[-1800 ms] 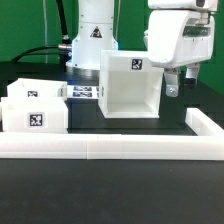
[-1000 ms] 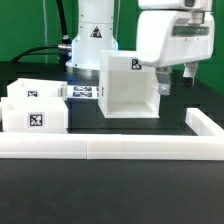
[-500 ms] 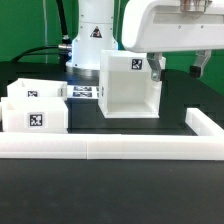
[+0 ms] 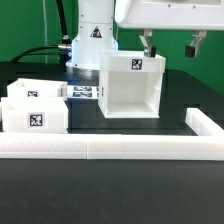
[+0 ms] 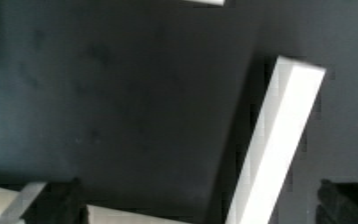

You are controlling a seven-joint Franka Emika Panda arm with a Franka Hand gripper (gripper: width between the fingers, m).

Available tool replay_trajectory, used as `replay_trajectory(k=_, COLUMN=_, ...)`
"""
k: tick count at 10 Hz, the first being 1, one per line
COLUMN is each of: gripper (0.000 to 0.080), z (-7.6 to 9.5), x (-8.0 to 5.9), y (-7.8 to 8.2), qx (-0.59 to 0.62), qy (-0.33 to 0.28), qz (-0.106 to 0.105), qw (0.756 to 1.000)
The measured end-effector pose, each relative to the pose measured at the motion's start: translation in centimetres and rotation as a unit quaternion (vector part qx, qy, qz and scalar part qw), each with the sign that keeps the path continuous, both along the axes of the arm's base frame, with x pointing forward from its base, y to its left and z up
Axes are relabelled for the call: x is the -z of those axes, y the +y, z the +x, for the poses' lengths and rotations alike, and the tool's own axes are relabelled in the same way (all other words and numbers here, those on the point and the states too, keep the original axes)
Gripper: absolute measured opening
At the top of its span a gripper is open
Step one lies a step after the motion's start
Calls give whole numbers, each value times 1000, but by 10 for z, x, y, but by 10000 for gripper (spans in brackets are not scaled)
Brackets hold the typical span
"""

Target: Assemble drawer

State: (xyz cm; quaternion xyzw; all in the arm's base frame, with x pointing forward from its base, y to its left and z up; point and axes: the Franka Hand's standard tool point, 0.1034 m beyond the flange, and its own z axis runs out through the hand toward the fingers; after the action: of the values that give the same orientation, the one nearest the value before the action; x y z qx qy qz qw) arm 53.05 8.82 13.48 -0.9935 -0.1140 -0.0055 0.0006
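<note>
The gripper (image 4: 172, 46) hangs above the desk (image 4: 183, 102) with its jaws spread wide and nothing between them. One finger is level with the top rear corner of the box housing (image 4: 130, 88), which stands just below the gripper, toward the exterior view's left.

The closest risk, as I judge it, is a descent that lets that finger clip the housing's top edge. This could tip or skid the light shell, and a pinch on its thin wall could also slip. The wrist view shows dark desk and several white pieces (image 5: 291, 150); I cannot tell which parts they are.

The housing's open face shows a bare interior, with no tray inside. Farther from the gripper, beyond the marker board (image 4: 85, 92), the two trays (image 4: 35, 115) sit close together, well apart from the jaws. Their insides are hidden. Reaching them means crossing over the housing, where a low pass could knock it. The rail (image 4: 110, 148) lies farthest out.
</note>
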Motion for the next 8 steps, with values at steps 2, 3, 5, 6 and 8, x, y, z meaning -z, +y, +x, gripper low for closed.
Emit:
replay_trajectory(k=2, gripper=650, z=-9, x=-7, y=-3, qx=0, qy=-3, qz=-1, qw=1000)
replay_trajectory(k=3, gripper=650, z=-9, x=-5, y=-2, qx=0, qy=-1, qz=-1, qw=1000)
replay_trajectory(k=5, gripper=650, z=-8, x=-5, y=-2, qx=0, qy=-1, qz=-1, qw=1000)
replay_trajectory(k=6, gripper=650, z=-13, x=-5, y=-3, qx=4, qy=1, qz=-2, qw=1000)
replay_trajectory(k=8, gripper=650, z=-48, x=0, y=-11, qx=17, qy=16, qz=-8, qw=1000)
